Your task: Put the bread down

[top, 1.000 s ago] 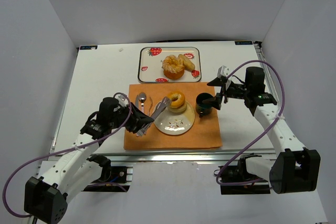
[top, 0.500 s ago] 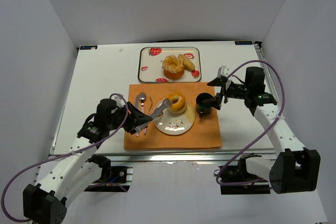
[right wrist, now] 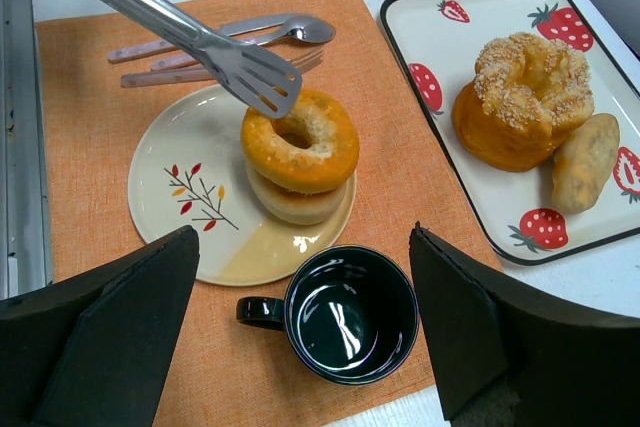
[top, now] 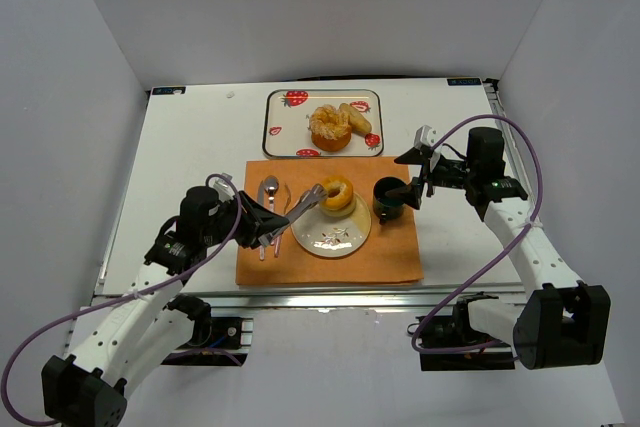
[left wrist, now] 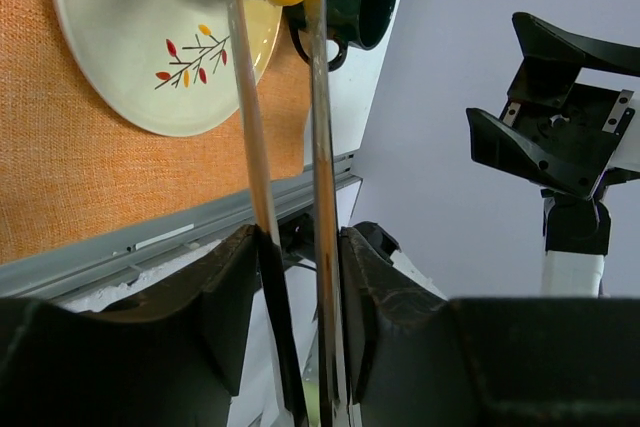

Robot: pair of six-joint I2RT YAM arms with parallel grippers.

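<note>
Two ring-shaped breads are stacked on one plate (right wrist: pixel 180 197), the upper ring (right wrist: pixel 300 142) resting on the lower ring (right wrist: pixel 295 205). Two more pastries, a sugared round one (right wrist: pixel 515 97) and an oblong one (right wrist: pixel 585 162), are seen on one strawberry tray (right wrist: pixel 495 7). One orange placemat (right wrist: pixel 110 127) lies under the plate, one dark mug (right wrist: pixel 350 312), a spoon (right wrist: pixel 300 27) and a fork (right wrist: pixel 300 62). One pair of tongs (right wrist: pixel 190 37) is clamped by the left tool (left wrist: pixel 295 277), whose fingers press on both arms. The stacked bread lies ahead of that tool, at the far end of the tongs, where the tips meet the upper ring; whether it is pinched cannot be told. The right tool (top: pixel 408 182) is spread wide and holds nothing, with the mug directly below it and the bread just beyond the mug.
</note>
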